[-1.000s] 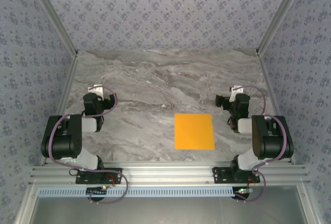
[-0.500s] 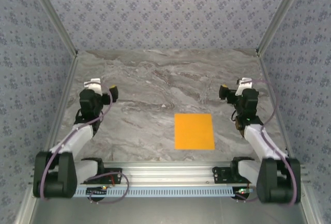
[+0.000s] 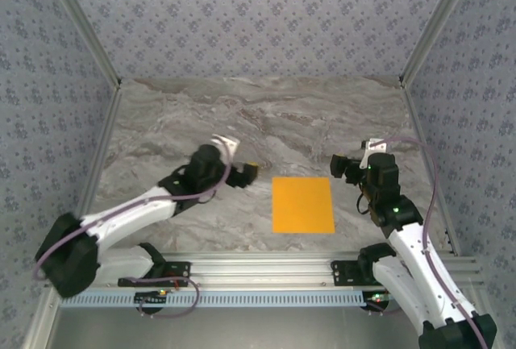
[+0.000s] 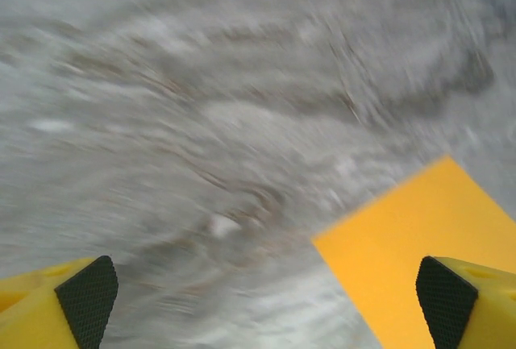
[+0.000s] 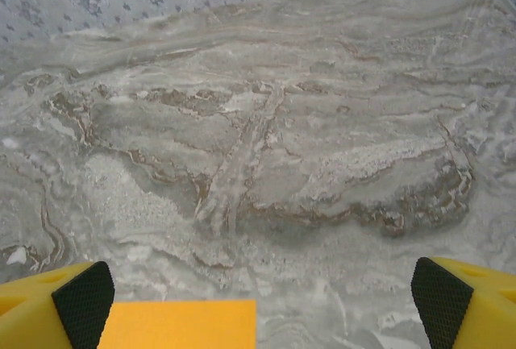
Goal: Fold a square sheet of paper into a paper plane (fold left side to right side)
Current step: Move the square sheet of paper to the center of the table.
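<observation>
the square orange sheet of paper (image 3: 303, 204) lies flat and unfolded near the marble table's (image 3: 266, 115) front edge, flanked by the left gripper (image 3: 240, 158) and right gripper (image 3: 355, 154), both wide apart and empty; a clean fold likely needs the left edge lifted low and laid squarely onto the right.

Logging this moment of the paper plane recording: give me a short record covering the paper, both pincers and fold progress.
paper: square sheet of paper, orange-yellow, lying flat on the marble-patterned table, right of centre near the front edge
left pincer: open, empty, by the sheet's far left corner
right pincer: open, empty, by the sheet's far right corner
fold progress: not started; no crease visible
image note: left wrist view blurred
</observation>
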You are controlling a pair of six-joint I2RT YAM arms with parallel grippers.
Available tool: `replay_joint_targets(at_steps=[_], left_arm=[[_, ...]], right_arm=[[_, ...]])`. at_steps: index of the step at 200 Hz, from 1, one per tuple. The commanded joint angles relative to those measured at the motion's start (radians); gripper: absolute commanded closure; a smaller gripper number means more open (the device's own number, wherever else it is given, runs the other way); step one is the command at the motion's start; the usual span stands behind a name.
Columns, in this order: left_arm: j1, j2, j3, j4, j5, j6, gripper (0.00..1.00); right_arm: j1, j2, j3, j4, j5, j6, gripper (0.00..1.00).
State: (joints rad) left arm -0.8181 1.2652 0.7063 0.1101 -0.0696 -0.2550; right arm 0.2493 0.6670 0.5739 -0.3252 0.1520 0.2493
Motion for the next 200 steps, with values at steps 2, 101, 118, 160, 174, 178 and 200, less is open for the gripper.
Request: replay_joint_targets(at_steps=[2,101,118,160,174,178,200], left_arm=[[-0.125,0.162,0.120,-0.038,-0.003,-0.058,0.02],[-0.313,0.725,0.545,-0.176,0.018,-0.146,0.02],[-0.318,0.765,0.576,-0.208,-0.005,-0.151,0.02],[-0.322,0.835,0.648,-0.328,-0.101,-0.162,0.02],[-0.322,0.846,0.657,-0.359,-0.153,-0.166,0.02],[-0.322,0.848,0.657,-0.364,-0.165,-0.165,0.02],[-0.322,0.862,0.675,-0.402,-0.220,-0.144,0.02]], right_arm=[[0.034,-0.015,0.078,-0.157,0.107,0.039,0.00],[0.096,-0.070,0.143,-0.267,0.259,0.048,0.00],[0.100,-0.070,0.144,-0.267,0.267,0.045,0.00],[0.101,-0.070,0.144,-0.264,0.279,0.041,0.00],[0.103,-0.069,0.144,-0.264,0.284,0.039,0.00],[0.103,-0.069,0.143,-0.265,0.285,0.041,0.00],[0.102,-0.069,0.143,-0.262,0.289,0.039,0.00]])
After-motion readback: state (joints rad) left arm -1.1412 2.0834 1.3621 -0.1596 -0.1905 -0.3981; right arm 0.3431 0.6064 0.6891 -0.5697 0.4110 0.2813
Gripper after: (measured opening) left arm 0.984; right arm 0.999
